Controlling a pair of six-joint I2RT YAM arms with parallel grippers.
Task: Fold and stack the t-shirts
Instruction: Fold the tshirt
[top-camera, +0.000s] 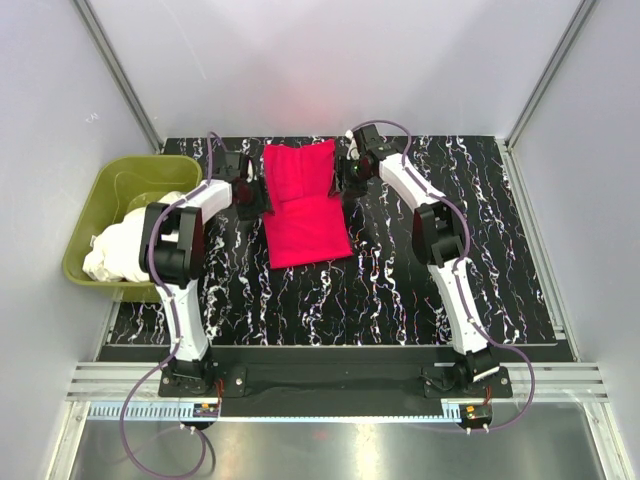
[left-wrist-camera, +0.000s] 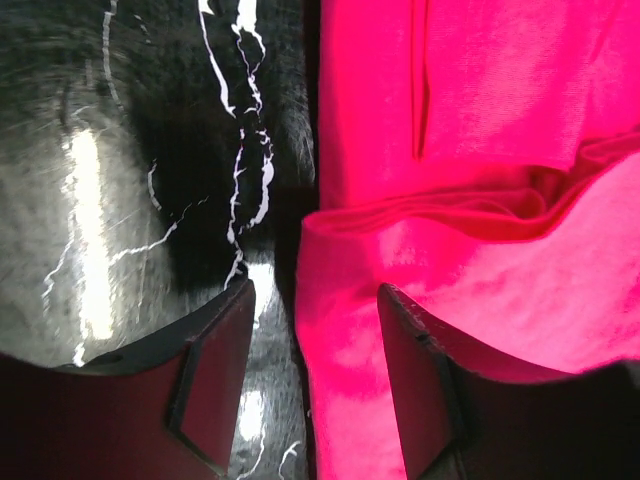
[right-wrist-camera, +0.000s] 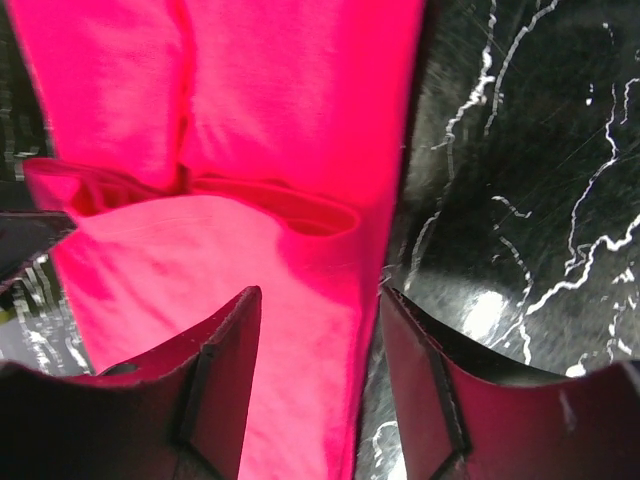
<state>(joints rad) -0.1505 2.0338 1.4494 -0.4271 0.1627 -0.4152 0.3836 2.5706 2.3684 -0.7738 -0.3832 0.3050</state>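
The red t-shirt (top-camera: 302, 205) lies folded into a long rectangle at the back middle of the table, with a cross fold (left-wrist-camera: 480, 205) partway along it. My left gripper (top-camera: 252, 195) sits at its left edge, open. In the left wrist view the jaws (left-wrist-camera: 315, 295) straddle that edge, one finger over the table and one over the cloth (left-wrist-camera: 520, 110). My right gripper (top-camera: 352, 172) is at the shirt's right edge, also open (right-wrist-camera: 320, 292), with the cloth (right-wrist-camera: 290, 110) edge between its fingers. White t-shirts (top-camera: 120, 245) lie bunched in the tub.
An olive-green plastic tub (top-camera: 110, 180) stands at the table's left side, next to the left arm. The black marbled table top (top-camera: 430, 280) stretches to the right and to the front. Grey walls close in the back and sides.
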